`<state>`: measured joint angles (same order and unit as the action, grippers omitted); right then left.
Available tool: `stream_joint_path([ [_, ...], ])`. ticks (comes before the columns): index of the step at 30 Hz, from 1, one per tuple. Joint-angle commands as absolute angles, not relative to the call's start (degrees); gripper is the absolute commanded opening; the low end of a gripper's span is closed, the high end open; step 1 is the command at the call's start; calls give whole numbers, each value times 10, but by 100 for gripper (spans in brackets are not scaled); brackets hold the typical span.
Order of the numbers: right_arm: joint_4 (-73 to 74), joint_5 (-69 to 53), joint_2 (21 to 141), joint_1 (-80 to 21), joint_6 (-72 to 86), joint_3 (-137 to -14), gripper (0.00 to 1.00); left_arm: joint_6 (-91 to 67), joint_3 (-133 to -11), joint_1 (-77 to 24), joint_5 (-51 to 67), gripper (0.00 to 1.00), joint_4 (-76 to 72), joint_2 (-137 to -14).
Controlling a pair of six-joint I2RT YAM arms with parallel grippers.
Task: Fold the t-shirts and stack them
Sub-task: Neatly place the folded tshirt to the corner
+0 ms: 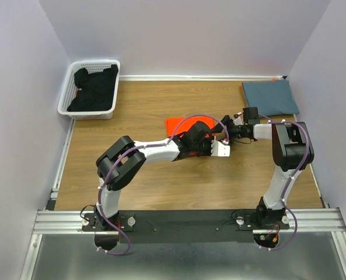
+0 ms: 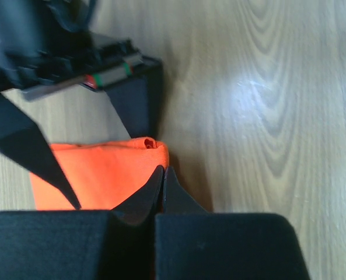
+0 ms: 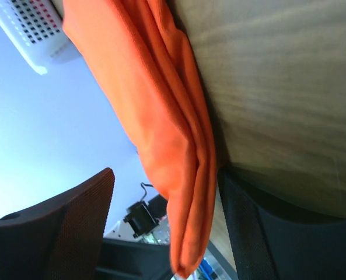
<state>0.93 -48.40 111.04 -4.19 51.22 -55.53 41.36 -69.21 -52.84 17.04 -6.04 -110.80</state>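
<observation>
In the top view, the bright orange cloth t-shirt lies on the wooden table, right of the white plastic lattice basket and nearer the arm bases. Much of it is hidden under the left arm. The dark slate blue-grey t-shirt lies folded flat, far to the basket's right. The basket itself holds crumpled black cloth. Both wrists crowd the orange shirt's edge on the side away from the basket, so the likeliest mishap here is one gripper knocking the other.

In the right wrist view, the right gripper has its jaws apart. The shirt's folded edge runs between them, lying against one finger, and the basket shows beyond. If they come together on this bunched edge they may catch only some of its layers (it looks several layers thick), and the loose ones would sag and spoil the fold.

In the left wrist view, the left gripper has its jaws pressed together at the corner of the orange fold. Whether any cloth is caught between them cannot be told. If none is, that corner stays on the table when the other rises, and the shirt drags askew. The right gripper's fingers stand just beyond, straddling the cloth.
</observation>
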Motion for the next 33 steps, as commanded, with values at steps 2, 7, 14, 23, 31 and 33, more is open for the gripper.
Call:
stream_joint_path([
  [2, -57, -411, 1158, -50, 551, -526, 75, 367, -722, -509, 217, 0, -45, -1093],
  [7, -100, -374, 1179, -51, 595, -533, 63, 345, -743, -494, 228, 0, -35, -1110],
  [14, -137, -303, 1203, -60, 631, -543, 45, 305, -765, -474, 248, 0, -28, -1130],
  [23, -198, -275, 1246, -78, 669, -559, 45, 286, -792, -473, 277, 0, -15, -1140],
  [31, -219, -272, 1272, -98, 683, -570, 43, 289, -796, -473, 275, 0, -10, -1147],
  [33, -226, -275, 1277, -98, 681, -573, 23, 290, -794, -473, 277, 0, -9, -1145],
])
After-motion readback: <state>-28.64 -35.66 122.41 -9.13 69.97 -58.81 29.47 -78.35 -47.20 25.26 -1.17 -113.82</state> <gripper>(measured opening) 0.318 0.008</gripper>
